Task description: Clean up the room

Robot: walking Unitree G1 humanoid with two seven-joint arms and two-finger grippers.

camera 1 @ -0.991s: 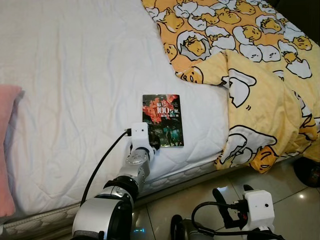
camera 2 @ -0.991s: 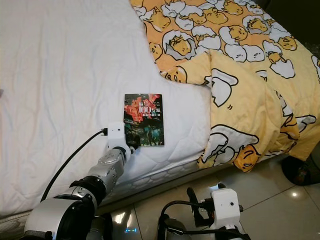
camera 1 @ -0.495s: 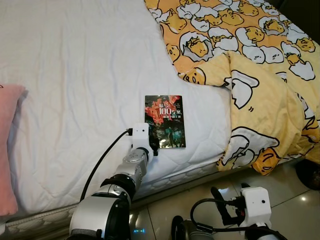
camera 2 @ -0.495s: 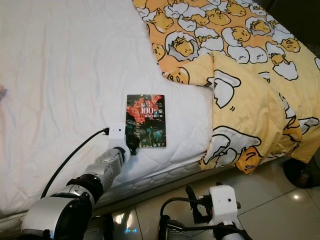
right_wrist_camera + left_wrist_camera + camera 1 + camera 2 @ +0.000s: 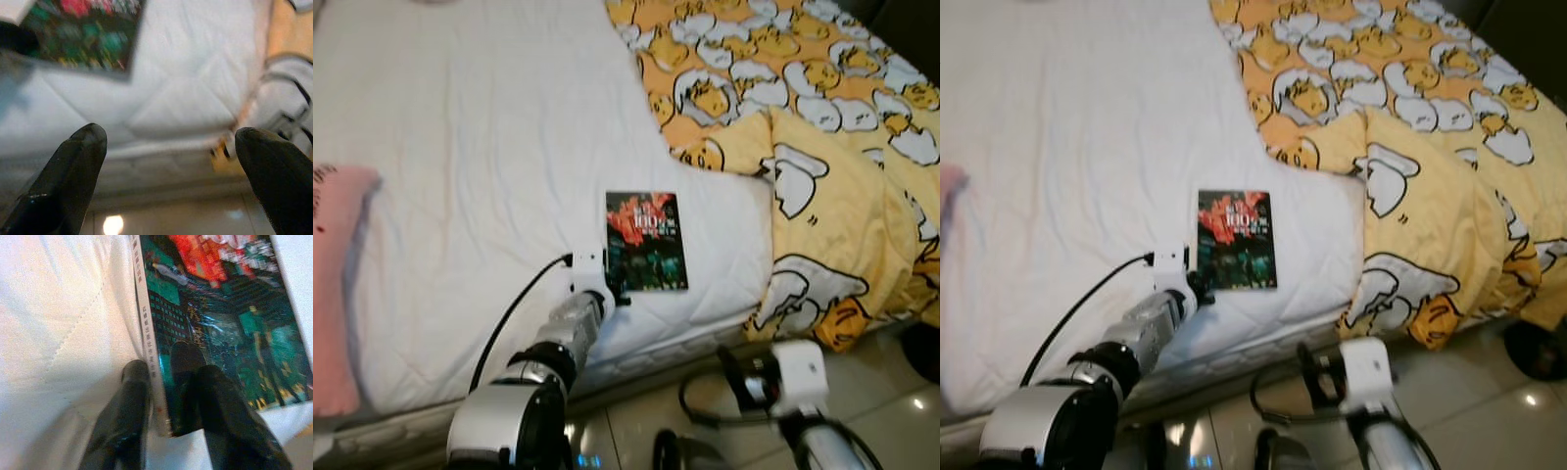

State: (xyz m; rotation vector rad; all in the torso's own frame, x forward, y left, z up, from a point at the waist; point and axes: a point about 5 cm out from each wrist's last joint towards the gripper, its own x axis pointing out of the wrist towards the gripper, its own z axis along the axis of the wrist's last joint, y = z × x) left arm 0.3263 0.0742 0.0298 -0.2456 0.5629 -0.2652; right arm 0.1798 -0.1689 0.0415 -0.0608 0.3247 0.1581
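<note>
Book (image 5: 646,242): paperback with a dark red and teal cover, flat on the bed, near the mattress's front edge, just beside the yellow duvet's folded corner.
Bed (image 5: 470,176): white quilted mattress cover, bare over most of its width, front edge running above the tiled floor.
Left hand (image 5: 164,382): at the book's near left corner, open above the book; one finger (image 5: 132,396) over the sheet along the spine, the other finger (image 5: 215,401) over the cover.
Left arm (image 5: 563,338): silver, stretched from the floor side up over the mattress edge to the book, black cable looping beside it.
Right hand (image 5: 171,161): fingers spread wide, nothing between them, low in front of the mattress edge, below and to the right of the book.
Right arm (image 5: 793,377): white wrist block over the floor, blurred, well apart from the book.
Duvet (image 5: 822,147): yellow with a white-and-orange egg cartoon print, covering the bed to the right of the book and hanging over the mattress edge.
Pink pillow (image 5: 337,284): on the bed, far to the left of the book.
Floor (image 5: 1489,421): glossy tiles, below the mattress edge.
</note>
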